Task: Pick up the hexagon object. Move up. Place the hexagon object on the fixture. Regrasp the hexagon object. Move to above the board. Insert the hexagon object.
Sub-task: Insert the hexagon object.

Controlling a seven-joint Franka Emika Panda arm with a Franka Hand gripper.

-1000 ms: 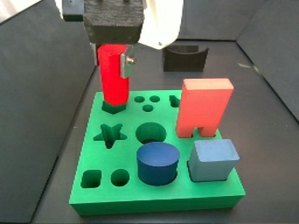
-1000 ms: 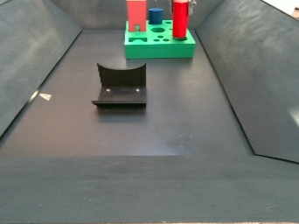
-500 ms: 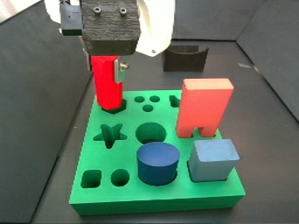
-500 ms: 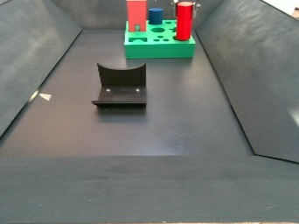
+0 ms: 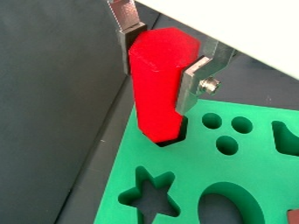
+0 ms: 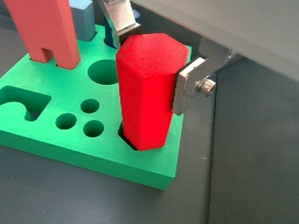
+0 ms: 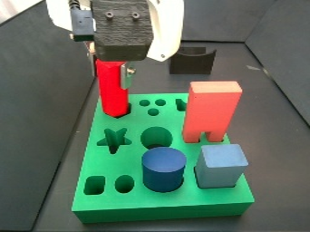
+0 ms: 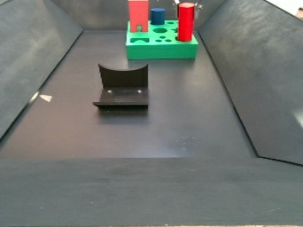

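**Hexagon peg held at its hole, end effector around its top**

Your end effector [image 5: 163, 54] sits over the corner of the board [image 5: 233, 179], its two silver fingers [image 6: 193, 85] flanking the upper part of the hexagon object [image 5: 160, 83]. In both wrist views the plates lie close against the peg's faces, gripping it.

The hexagon object [image 6: 149, 92] is held upright with its lower end at the mouth of the hexagonal hole at the board's corner; in a side view [image 7: 112, 88] it reaches down to the green slab [image 7: 127, 181] under the black wrist body.

On the same board you have a salmon arch block [image 7: 212, 111], a dark blue cylinder [image 7: 164, 169] and a grey-blue cube [image 7: 223, 166], all seated.

The board [image 8: 164, 51] lies at the far end of the worktop [image 8: 154, 133], near the right wall. The fixture [image 8: 122, 86] stands well apart from it, mid-worktop toward the left.
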